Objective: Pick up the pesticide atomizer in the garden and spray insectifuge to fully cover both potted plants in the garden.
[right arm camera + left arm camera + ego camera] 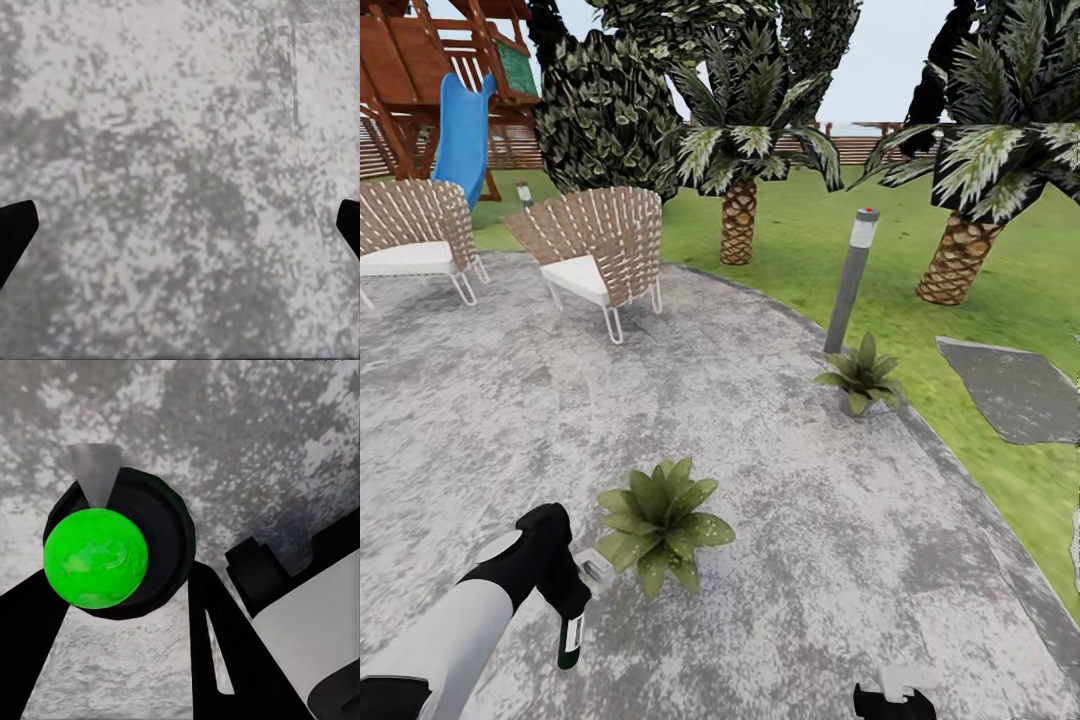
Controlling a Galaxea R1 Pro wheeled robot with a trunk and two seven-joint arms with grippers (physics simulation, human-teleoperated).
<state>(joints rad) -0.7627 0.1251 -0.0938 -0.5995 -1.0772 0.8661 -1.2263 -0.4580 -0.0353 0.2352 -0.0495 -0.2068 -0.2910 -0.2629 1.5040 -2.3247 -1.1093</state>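
Holding the pesticide atomizer (572, 612) in your left gripper (565, 590), you have its fingers (225, 652) pinching the bottle, which hangs upright with its long axis vertical, base toward the patio (800, 560) and whitish spray head (596, 572) at the top, pointing at the nearer plant.

Item, key relation: the nearer potted plant (658, 523) sits just beside the atomizer, to its right and slightly ahead of it in the head view. The left arm is the nearer one; the nozzle looks close enough that spraying should need little more than aim.

Item, second potted plant (859, 376): well apart, farther ahead and right, at the patio's edge beside the grey bollard lamp (851, 281). Reaching it will probably call for moving the base or a long stretch.

Item, right gripper (894, 702): low at the head view's bottom edge, fingers (13, 232) spread wide, holding nothing, over bare paving.

Count: potted plants, two; atomizer, one; wicker chairs (600, 250), two; bollard lamps, two, one small and distant (524, 194); palms (745, 150), two.

In the left wrist view a bright green sphere (94, 557) sits on the bottle's dark body; what it is, you cannot tell.
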